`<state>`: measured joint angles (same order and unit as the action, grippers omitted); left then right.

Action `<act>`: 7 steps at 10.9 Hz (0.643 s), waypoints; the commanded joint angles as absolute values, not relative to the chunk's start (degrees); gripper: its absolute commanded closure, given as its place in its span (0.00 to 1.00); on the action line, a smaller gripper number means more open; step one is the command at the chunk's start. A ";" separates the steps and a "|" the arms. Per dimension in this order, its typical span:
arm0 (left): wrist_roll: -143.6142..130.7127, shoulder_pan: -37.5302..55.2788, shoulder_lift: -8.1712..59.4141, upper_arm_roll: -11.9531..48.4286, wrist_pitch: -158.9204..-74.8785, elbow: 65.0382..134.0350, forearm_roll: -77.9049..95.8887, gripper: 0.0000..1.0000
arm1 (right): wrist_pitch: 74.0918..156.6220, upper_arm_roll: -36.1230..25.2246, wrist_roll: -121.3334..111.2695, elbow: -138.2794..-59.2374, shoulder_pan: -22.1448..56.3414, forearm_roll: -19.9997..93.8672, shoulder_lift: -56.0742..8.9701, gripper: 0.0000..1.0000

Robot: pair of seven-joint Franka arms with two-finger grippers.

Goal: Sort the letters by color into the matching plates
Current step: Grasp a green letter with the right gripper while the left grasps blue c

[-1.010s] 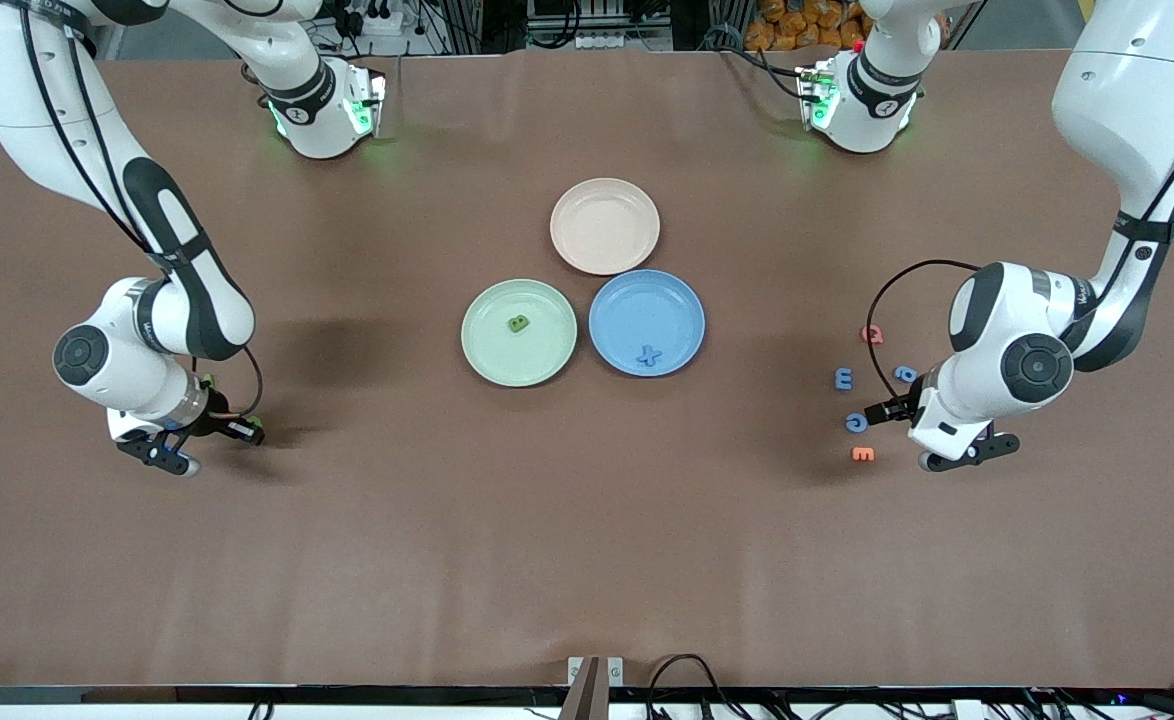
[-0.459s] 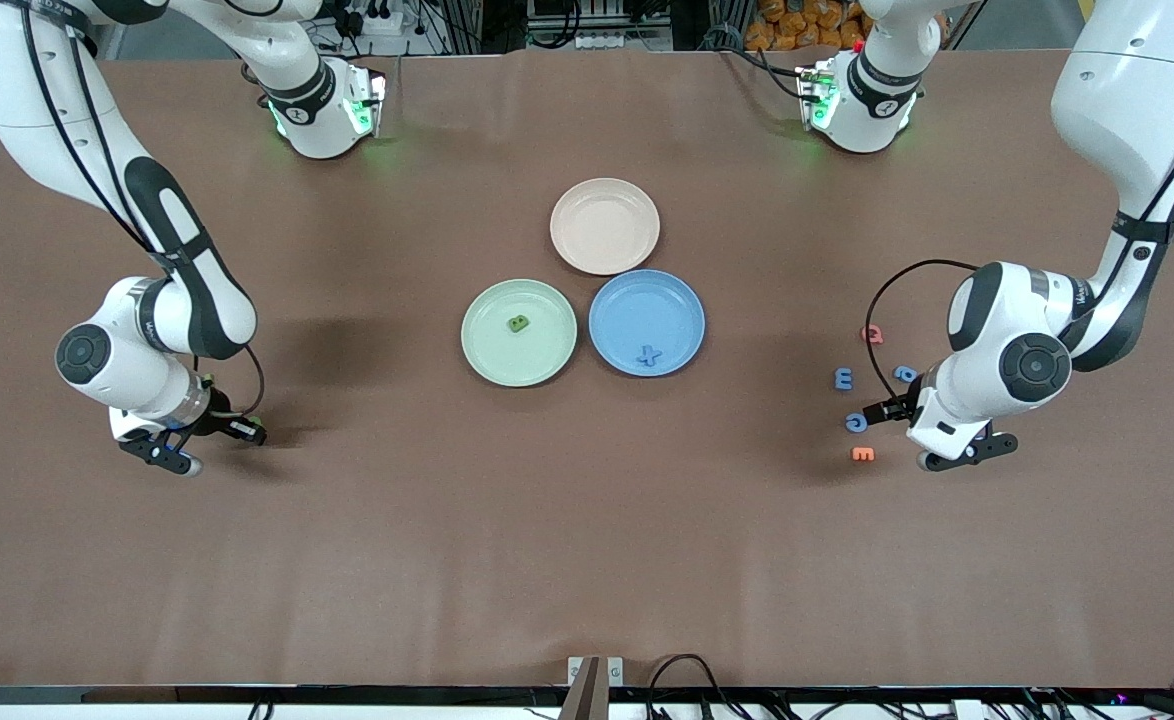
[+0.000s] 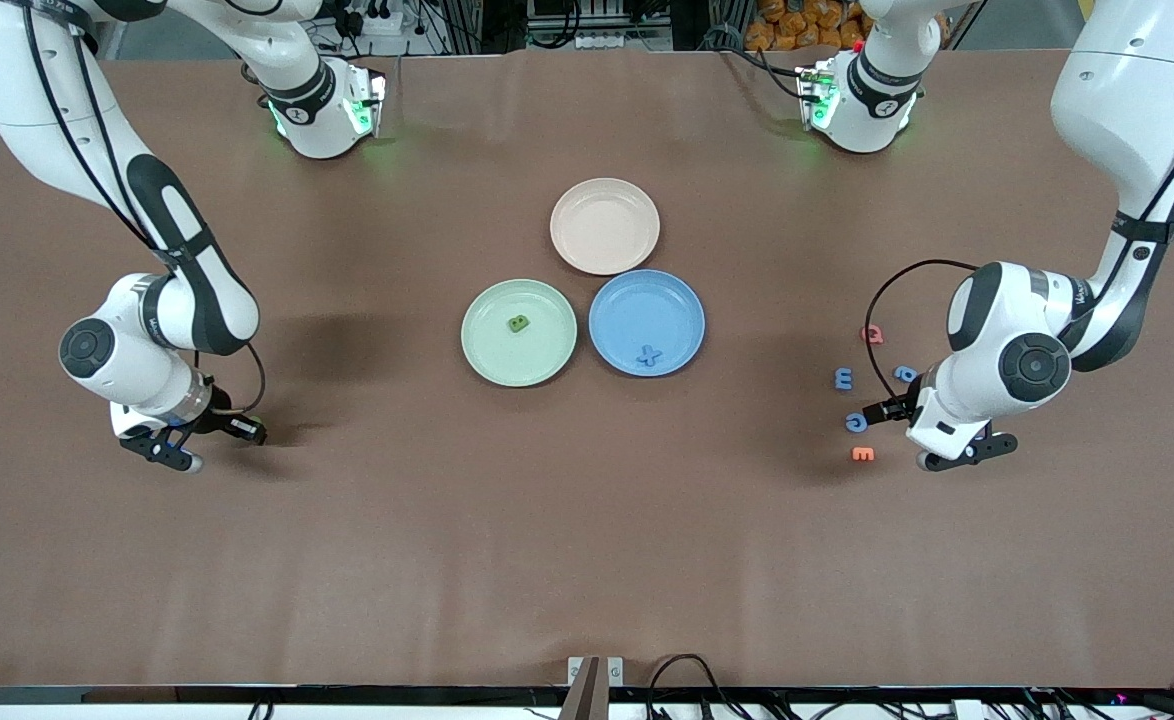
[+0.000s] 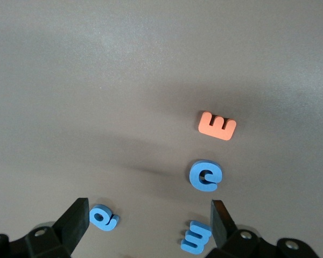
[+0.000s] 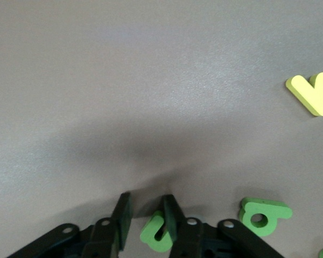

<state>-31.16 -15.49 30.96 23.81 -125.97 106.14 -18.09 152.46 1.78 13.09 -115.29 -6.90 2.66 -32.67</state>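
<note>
Your right gripper point(image 5: 145, 217) is still closing around a green letter point(image 5: 157, 234) at its end of the table, so it may slip on lifting, while your left gripper point(image 4: 148, 226) hovers wide open, empty, over the blue letters point(image 4: 205, 175).

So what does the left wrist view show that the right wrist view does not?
Only the left wrist view: the open left gripper over the blue letters and an orange E.
Only the right wrist view: the right gripper partly open around a green letter, another green letter beside it, and a yellow K.
Both: the bare brown table.
</note>
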 commanded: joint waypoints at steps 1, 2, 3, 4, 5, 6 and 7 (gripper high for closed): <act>-31.99 -15.91 30.59 24.17 -126.65 106.70 -19.25 0.07 | 153.19 2.46 13.01 -118.83 -7.21 1.49 -31.64 0.76; -31.99 -16.00 30.59 24.17 -126.65 106.61 -19.25 0.07 | 153.19 2.46 13.01 -118.83 -7.21 1.49 -31.64 0.76; -31.99 -16.00 30.59 24.17 -126.65 106.61 -19.25 0.06 | 153.19 2.46 13.01 -118.83 -7.21 1.49 -31.55 0.76; -31.99 -16.00 30.59 24.17 -126.65 106.61 -19.34 0.06 | 153.19 2.46 13.01 -118.92 -7.12 1.49 -31.55 0.76; -31.99 -16.08 30.59 24.17 -126.65 106.61 -19.34 0.06 | 153.19 2.46 13.01 -118.92 -7.03 1.49 -31.47 0.76; -31.99 -16.08 30.59 24.17 -126.65 106.61 -19.42 0.08 | 153.11 2.46 13.01 -118.92 -7.03 1.49 -31.46 0.76; -31.99 -16.00 30.59 24.17 -126.65 106.61 -19.42 0.10 | 153.19 2.46 13.01 -118.92 -7.03 1.49 -31.46 0.70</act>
